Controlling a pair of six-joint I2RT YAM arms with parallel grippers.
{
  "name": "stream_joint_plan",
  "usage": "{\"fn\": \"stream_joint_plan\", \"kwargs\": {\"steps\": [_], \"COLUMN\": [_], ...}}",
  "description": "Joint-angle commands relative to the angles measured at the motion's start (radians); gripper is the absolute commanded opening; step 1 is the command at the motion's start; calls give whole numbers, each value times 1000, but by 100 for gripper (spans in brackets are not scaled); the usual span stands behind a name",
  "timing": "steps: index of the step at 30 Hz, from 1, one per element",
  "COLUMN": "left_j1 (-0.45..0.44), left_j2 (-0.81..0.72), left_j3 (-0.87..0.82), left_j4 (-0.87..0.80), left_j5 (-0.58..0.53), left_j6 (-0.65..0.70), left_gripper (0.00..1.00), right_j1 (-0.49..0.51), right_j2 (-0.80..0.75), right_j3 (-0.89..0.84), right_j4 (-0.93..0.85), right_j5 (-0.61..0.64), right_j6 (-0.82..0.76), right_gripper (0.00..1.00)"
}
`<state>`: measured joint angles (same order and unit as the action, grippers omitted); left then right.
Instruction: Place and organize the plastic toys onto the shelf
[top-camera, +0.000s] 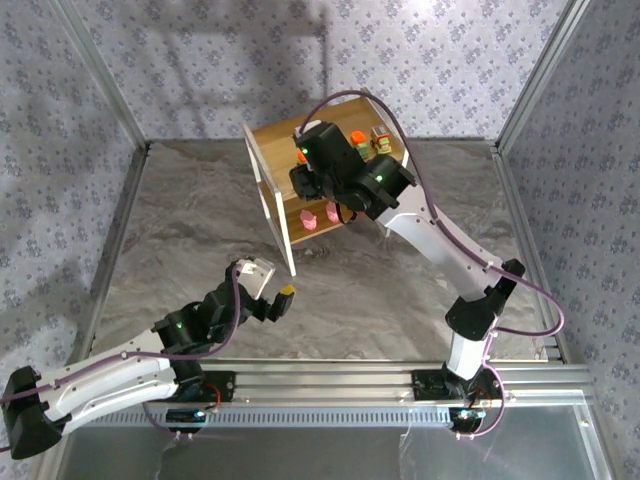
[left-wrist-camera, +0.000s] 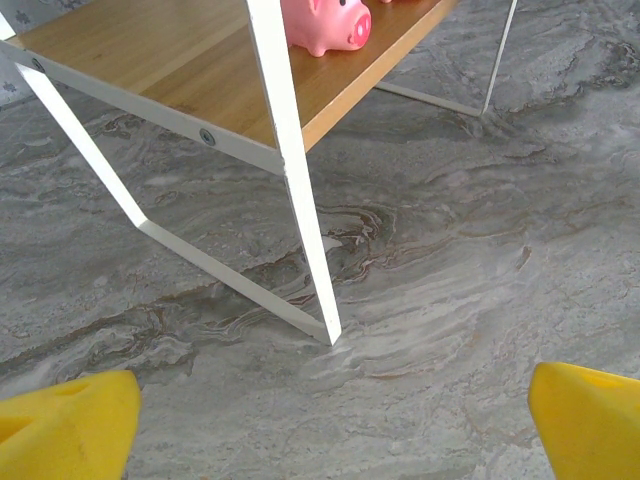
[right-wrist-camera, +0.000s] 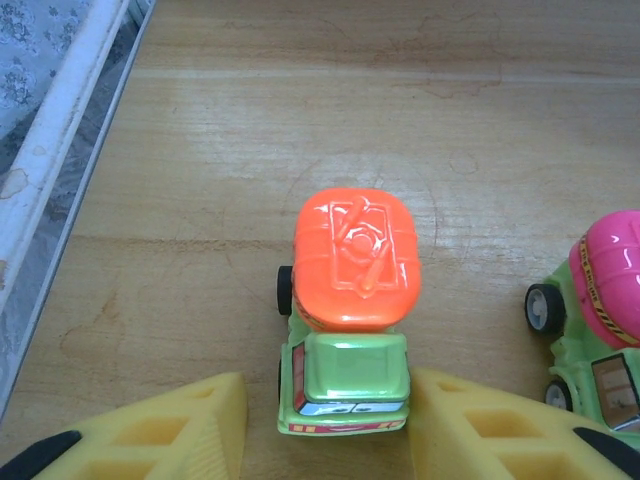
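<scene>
The shelf (top-camera: 268, 150) stands at the back of the table, its wooden top (right-wrist-camera: 300, 110) under my right gripper (right-wrist-camera: 328, 420). A yellow-green truck with an orange top (right-wrist-camera: 348, 300) sits on that top between the yellow fingers. The right finger touches its cab and the left finger stands slightly off it, so the gripper is open. A magenta-topped truck (right-wrist-camera: 600, 320) stands just to its right. More trucks (top-camera: 370, 140) line the top tier. Pink figures (top-camera: 318, 216) sit on the lower tier, one a pink pig (left-wrist-camera: 325, 22). My left gripper (top-camera: 270, 285) hangs open and empty over the table.
The shelf's white leg (left-wrist-camera: 310, 250) meets the marble table (left-wrist-camera: 450, 300) just ahead of my left gripper (left-wrist-camera: 335, 420). The shelf's white side rail (right-wrist-camera: 60, 150) runs along the left of the top tier. Metal frame posts and patterned walls enclose the table.
</scene>
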<state>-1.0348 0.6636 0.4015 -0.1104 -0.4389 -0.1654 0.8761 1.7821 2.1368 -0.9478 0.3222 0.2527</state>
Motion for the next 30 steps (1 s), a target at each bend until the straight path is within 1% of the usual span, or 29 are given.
{"fn": "stream_joint_plan", "kwargs": {"steps": [1,4,7,14,21,27,30], "left_j1": [-4,-4,-4,-4,-4,-4,-4], "left_j2": [-10,-11,-11,-9,-16,-18,-25], "left_j3": [-6,-6,-7,-6,-7,-7,-8], "left_j4": [-9,-9,-9,-11,-12,-19,-23], "left_j5": [-21,-24,-25,-32,-49,-68,-80], "left_j6": [-5,-5,-5,-8,-12,-16,-20], "left_gripper": [99,99,99,99,99,99,99], "right_j1": [6,6,5,6,9,11,9], "right_j2": [-33,-42,-57,-88,-128,-197,-246], "right_j3": [15,10,4,-10,-42,-120,-186], "right_j4": [-13,-14,-14,-16,-13,-1,6], "right_j5": [23,34,47,60,74,90,105], "right_j6": [-15,-18,-21,-23,-23,-24,-21], "right_gripper": [47,48,52,54,60,61,63]}}
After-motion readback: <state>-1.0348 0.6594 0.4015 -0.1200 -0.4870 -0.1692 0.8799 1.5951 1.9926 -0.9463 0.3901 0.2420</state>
